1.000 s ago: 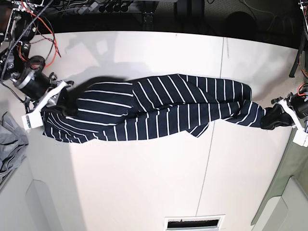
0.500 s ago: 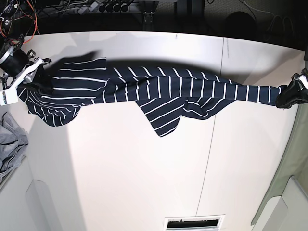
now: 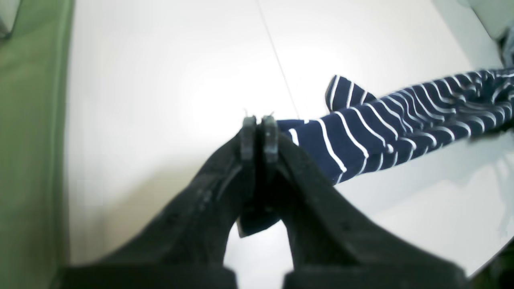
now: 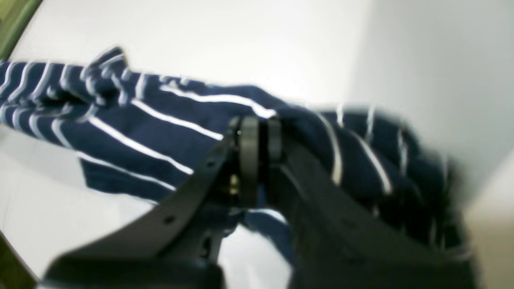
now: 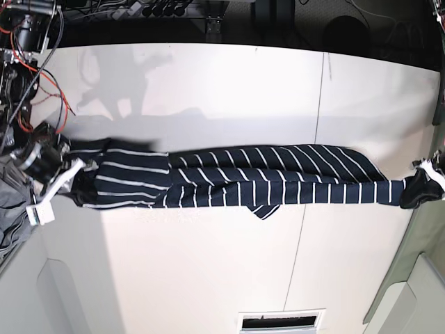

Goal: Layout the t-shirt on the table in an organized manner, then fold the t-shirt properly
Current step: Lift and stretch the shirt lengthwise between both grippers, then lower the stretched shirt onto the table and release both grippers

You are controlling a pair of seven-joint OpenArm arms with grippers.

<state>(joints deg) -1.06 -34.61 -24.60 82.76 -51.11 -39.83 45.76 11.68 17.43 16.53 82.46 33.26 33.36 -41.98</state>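
The navy white-striped t-shirt [image 5: 264, 182] is stretched into a long narrow band across the white table [image 5: 208, 83], with a small flap hanging at its middle. In the base view my right gripper [image 5: 78, 182] pinches its left end and my left gripper [image 5: 419, 189] pinches its right end. Seen from the left wrist, the left gripper [image 3: 259, 134] is shut on a shirt [image 3: 401, 128] corner. Over in the blurred right wrist view, the right gripper [image 4: 259, 136] is shut on bunched striped t-shirt fabric [image 4: 160, 132].
A grey garment [image 5: 14, 202] lies off the table's left edge. Green surface [image 5: 425, 250] borders the right edge. A thin seam [image 5: 311, 167] runs across the tabletop. Cables [image 5: 28, 49] hang at the back left, and a vent slot [image 5: 281, 322] sits at the front.
Both grippers have moved toward the table's front, keeping hold of the shirt. The shirt has gone from a sagging drape to a tauter, narrower band lower in the base view.
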